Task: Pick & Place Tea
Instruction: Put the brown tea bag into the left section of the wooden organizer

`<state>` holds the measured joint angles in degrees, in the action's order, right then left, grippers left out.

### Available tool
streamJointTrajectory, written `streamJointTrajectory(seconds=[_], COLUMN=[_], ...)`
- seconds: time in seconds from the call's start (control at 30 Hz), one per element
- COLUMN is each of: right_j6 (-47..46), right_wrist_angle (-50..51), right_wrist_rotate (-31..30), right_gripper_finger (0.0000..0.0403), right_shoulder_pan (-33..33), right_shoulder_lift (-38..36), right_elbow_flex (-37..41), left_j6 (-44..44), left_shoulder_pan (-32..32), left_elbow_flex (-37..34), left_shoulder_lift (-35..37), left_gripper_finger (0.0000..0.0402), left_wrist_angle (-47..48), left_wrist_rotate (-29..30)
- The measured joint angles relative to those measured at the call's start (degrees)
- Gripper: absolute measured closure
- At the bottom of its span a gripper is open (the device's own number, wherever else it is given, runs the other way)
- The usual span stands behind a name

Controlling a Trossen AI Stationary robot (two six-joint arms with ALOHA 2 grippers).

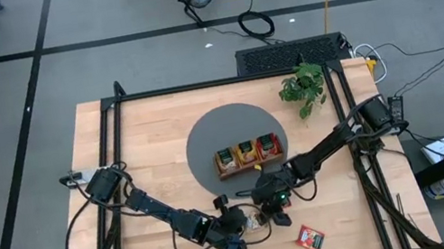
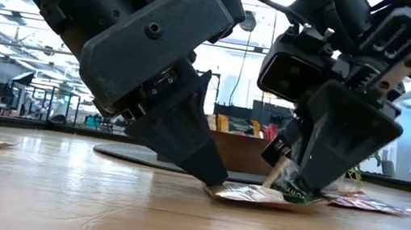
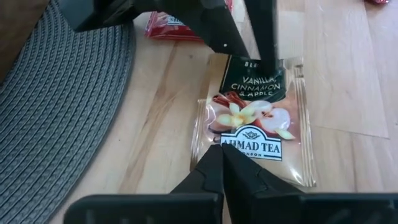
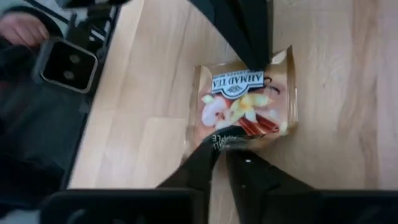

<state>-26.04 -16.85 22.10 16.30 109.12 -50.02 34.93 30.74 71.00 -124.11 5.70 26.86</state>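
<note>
High view: both arms meet near the tabletop's (image 1: pixel 151 137) front edge, the sachet partly hidden beneath them.

Low view: the left gripper (image 2: pixel 208 177), pressed together, pins one end of the flat sachet (image 2: pixel 255 194) — the right gripper (image 2: pixel 297 186) meets the other end, which curls up.

Left wrist view: the sachet's (image 3: pixel 252 127) long axis runs straight away from the left gripper (image 3: pixel 222 152).

Right wrist view: the right gripper (image 4: pixel 221 146) seems to pinch the near edge — contact hard to confirm.
</note>
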Motion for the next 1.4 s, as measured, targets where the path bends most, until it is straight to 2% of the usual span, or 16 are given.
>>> streamJointTrajectory(seconds=[0.1, 0.37, 0.6, 0.77, 0.87, 0.97, 1.03, 1.2, 1.33, 1.4], right_j6=[1.98, 3.58, 6.9, 10.2, 12.49, 14.61, 17.3, 28.94, 40.22, 44.0], right_wrist_angle=[0.15, 2.63, 9.15, 13.92, 16.95, 25.65, 33.12, 53.11, 61.99, 65.14], right_wrist_rotate=[-0.56, -2.31, -4.16, -6.66, -6.77, -7.44, -10.33, -20.13, -30.86, -33.36], right_gripper_finger=[0.0396, 0.0402, 0.0403, 0.0403, 0.0403, 0.0403, 0.0403, 0.0403, 0.0403, 0.0403], right_shoulder_pan=[0.46, 0.65, 1.49, 1.41, 1.31, 0.63, 0.48, -1.29, -4.39, -6.15], right_shoulder_lift=[0.0, -1.1, -8.89, -14.64, -17.46, -18.67, -18.61, -13.39, -7.16, -4.27], right_elbow_flex=[0.0, 0.07, 0.25, 0.15, -1.19, -6.33, -11.17, -27.72, -38.58, -41.96], left_j6=[-0.37, -2.31, -2.95, -0.6, -0.22, 1.19, 2.17, 4.87, 8.09, 12.15], left_shoulder_pan=[0.06, 0.13, 3.11, 6.34, 7.79, 8.63, 8.93, 9.88, 12.56, 14.89], left_elbow_flex=[0.0, -0.06, -0.36, -0.28, -0.3, -0.26, -0.26, -0.19, -0.16, -0.15], left_shoulder_lift=[-0.04, 0.77, 6.2, 8.66, 8.63, 8.74, 8.74, 8.79, 8.82, 9.49], left_gripper_finger=[0.038, 0.0344, 0.033, 0.033, 0.033, 0.033, 0.033, 0.033, 0.033, 0.033], left_wrist_angle=[-0.08, 0.35, 5.68, 7.99, 9.65, 10.72, 11.98, 16.72, 21.28, 24.38], left_wrist_rotate=[0.38, -0.31, -2.91, 1.76, 2.6, 3.64, 4.3, 4.4, 4.93, 7.06])
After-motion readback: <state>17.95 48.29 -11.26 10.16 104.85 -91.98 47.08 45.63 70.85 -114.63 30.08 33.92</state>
